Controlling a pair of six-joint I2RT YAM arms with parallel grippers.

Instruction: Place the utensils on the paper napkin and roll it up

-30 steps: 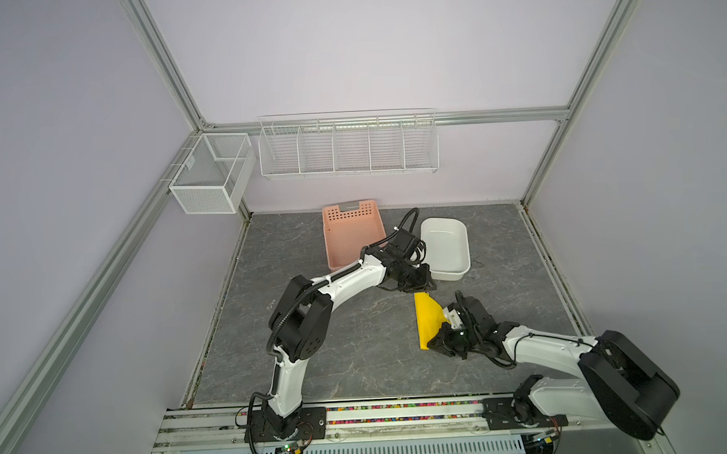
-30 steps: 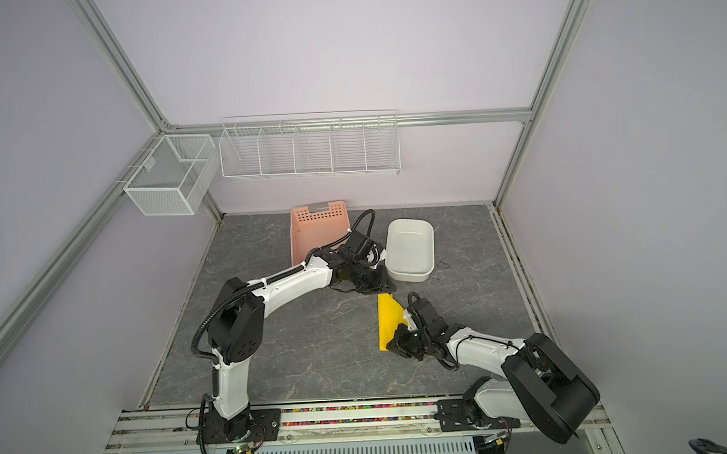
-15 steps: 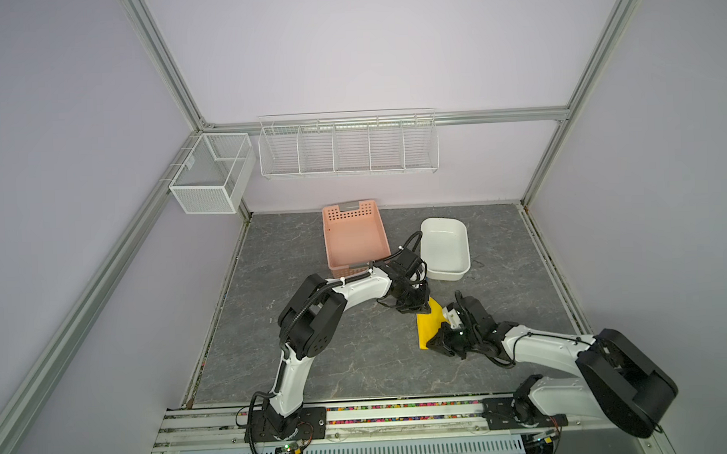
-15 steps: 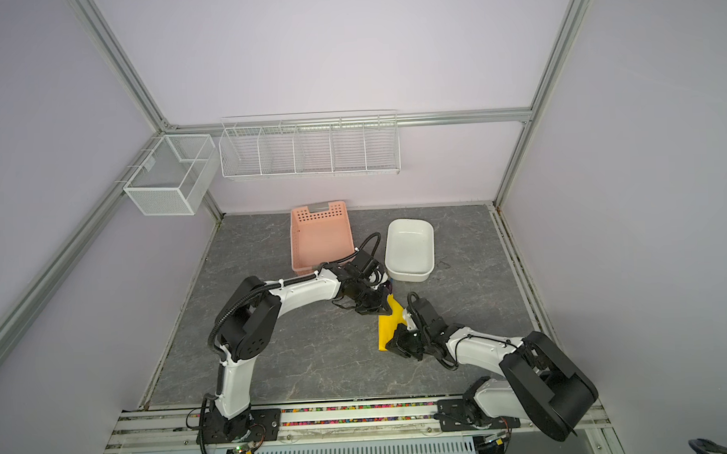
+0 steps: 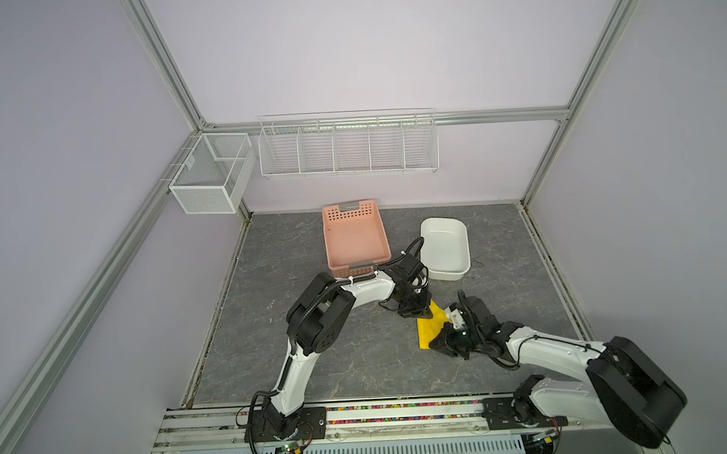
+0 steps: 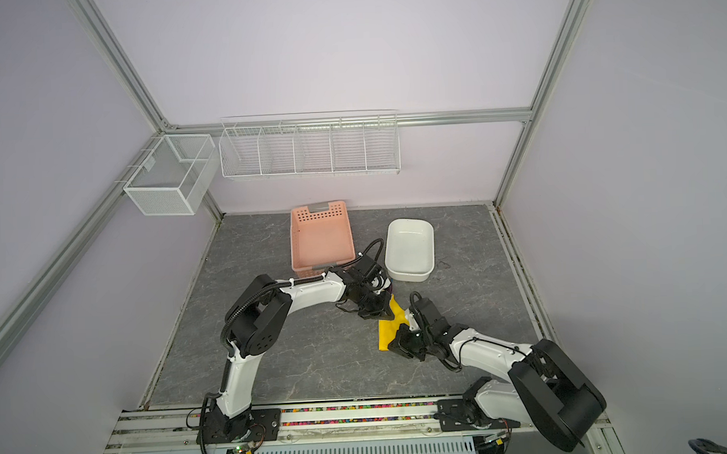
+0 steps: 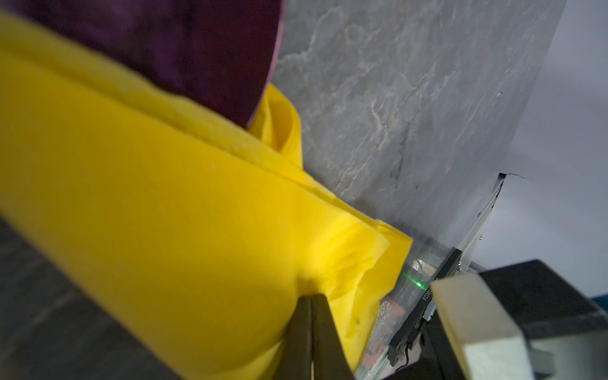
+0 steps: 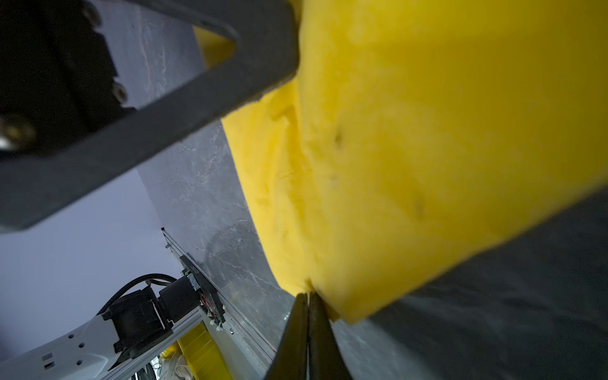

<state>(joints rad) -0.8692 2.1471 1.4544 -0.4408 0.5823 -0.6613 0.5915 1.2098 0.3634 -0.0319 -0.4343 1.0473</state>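
The yellow paper napkin [image 5: 426, 333] [image 6: 385, 334] lies folded over into a narrow band on the grey table. A glossy purple utensil head [image 7: 197, 49] sticks out of its far end; the other utensils are hidden inside the fold. In both top views my left gripper [image 5: 424, 316] [image 6: 385, 316] sits at the napkin's far end. In the left wrist view its fingertips [image 7: 311, 297] are shut, pinching the top layer. My right gripper [image 5: 436, 342] [image 6: 395, 342] holds the near end. In the right wrist view it [image 8: 307, 296] is shut on the napkin's edge [image 8: 394, 148].
A pink perforated basket [image 5: 354, 236] and a white tub [image 5: 443, 248] stand just behind the left arm. A wire rack [image 5: 346, 147] and a mesh box [image 5: 210, 175] hang on the walls. The front rail [image 5: 360, 419] runs near the right arm's base.
My left gripper came from beside the white tub toward me onto the napkin's far end and shut on it. The right gripper stayed shut on the near end.
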